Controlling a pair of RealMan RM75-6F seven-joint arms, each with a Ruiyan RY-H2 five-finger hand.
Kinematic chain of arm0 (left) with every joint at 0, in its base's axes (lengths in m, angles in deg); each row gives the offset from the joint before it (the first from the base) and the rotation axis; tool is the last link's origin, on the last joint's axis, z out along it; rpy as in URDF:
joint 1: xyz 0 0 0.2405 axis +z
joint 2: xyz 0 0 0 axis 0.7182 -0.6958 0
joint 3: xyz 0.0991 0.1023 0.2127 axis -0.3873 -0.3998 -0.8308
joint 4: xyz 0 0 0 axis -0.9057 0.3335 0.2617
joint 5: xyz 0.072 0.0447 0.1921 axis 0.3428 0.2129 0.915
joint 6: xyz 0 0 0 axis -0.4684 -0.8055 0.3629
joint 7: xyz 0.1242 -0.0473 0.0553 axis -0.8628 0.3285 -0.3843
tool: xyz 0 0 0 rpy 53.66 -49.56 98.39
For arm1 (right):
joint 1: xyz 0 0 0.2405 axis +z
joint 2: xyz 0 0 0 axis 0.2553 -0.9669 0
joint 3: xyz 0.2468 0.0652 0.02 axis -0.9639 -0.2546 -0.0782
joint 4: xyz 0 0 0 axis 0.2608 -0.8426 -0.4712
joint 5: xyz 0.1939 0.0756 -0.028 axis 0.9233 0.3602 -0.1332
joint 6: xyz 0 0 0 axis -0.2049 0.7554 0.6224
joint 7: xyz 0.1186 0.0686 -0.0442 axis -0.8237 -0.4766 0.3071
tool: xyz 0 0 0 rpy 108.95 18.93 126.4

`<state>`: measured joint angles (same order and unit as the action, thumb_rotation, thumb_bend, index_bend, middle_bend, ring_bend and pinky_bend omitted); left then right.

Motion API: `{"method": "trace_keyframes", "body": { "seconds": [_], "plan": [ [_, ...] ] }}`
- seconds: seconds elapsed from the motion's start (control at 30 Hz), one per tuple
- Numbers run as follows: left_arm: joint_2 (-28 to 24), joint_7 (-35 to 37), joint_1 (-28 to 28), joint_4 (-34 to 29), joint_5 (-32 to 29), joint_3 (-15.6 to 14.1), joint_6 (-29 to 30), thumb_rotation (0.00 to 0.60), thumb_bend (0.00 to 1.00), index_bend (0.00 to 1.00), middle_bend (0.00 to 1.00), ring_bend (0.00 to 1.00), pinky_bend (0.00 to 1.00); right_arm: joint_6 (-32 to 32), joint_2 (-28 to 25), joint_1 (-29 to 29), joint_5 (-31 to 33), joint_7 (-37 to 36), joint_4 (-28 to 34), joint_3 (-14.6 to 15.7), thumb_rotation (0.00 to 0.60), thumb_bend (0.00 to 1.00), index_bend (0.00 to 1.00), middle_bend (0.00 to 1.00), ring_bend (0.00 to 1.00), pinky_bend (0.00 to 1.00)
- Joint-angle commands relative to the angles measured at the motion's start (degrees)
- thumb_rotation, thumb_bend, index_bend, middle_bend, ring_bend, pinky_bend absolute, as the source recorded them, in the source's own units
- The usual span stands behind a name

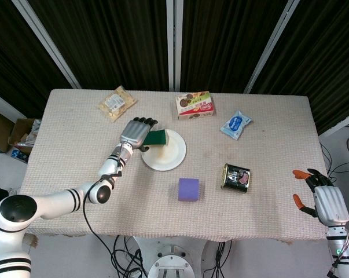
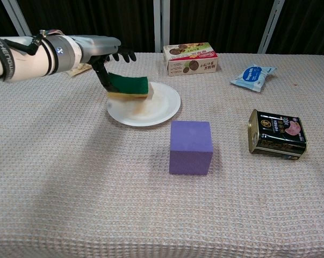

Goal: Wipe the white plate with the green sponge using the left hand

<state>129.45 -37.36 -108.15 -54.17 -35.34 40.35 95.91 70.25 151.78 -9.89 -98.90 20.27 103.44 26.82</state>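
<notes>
Item 1, left hand [image 1: 138, 133]: reaching in over the table [image 1: 76, 168] from about 7 o'clock and holding its fingers open at the left end of the green sponge [image 1: 157, 137]. In the chest view the hand [image 2: 105, 63] is open at the sponge's left end, dark fingers stretched out above it and thumb at its near side.

Item 2, green sponge: sitting over the upper-left part of the white plate [image 1: 168, 157], at roughly 10 to 11 o'clock of the plate's centre. Green face is pointing up, yellow layer down toward the plate. Its long axis is running left to right across the table, toward 3 o'clock, with the right end over the plate's interior. In the chest view the left end is sitting a little higher than the right end; whether the underside is pressing on the plate [image 2: 162, 110] cannot be told for certain.

Item 3, step in hand, as judged: the grasping stage is under way, sponge over the plate and not yet grasped. The next move is calling for closing the fingers on the sponge, then sweeping strokes across the bare plate toward 4 o'clock, without pushing the plate along the cloth.

Item 4, right hand [image 1: 322, 197]: resting at the table's 4 o'clock corner, fingers apart, holding nothing.
</notes>
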Motion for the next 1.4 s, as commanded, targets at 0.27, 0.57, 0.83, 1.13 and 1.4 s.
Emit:
{"method": "trace_keyframes", "body": {
  "seconds": [0.27,0.57,0.83,1.13,1.4],
  "plan": [
    [3.7,-3.4,-4.0,3.9,-5.7,1.0,-1.7,0.6,0.18,0.22,0.2,0.14,0.17,0.3,-0.4,-0.5,0.3,-0.8,-0.5,0.1,0.6,0.26,0.25,0.3,0.16,0.24],
    [7.1,-9.3,-7.5,8.9,-11.3,0.3,-1.7,0.6,0.18,0.26,0.24,0.17,0.18,0.0,-0.1,-0.5,0.5,-1.4,-1.2,0.0,0.6,0.26,0.25,0.3,0.16,0.24],
    [7.7,-12.5,-8.4,10.6,-15.7,-0.2,-2.3,0.6,0.18,0.27,0.26,0.18,0.18,-0.4,0.0,-0.4,0.7,-1.7,-1.7,-0.1,0.6,0.26,0.25,0.3,0.16,0.24],
    [7.6,-12.0,-8.9,10.7,-17.5,0.8,-3.1,0.6,0.21,0.35,0.36,0.27,0.27,-0.2,0.1,-0.7,0.9,-1.6,-1.9,-0.1,0.6,0.26,0.25,0.3,0.16,0.24],
    [8.4,-8.5,-8.3,12.0,-14.4,1.9,-2.8,0.6,0.29,0.52,0.55,0.42,0.37,-0.1,0.1,-1.0,1.0,-1.8,-2.0,0.0,0.6,0.26,0.25,0.3,0.16,0.24]
  ]
}}
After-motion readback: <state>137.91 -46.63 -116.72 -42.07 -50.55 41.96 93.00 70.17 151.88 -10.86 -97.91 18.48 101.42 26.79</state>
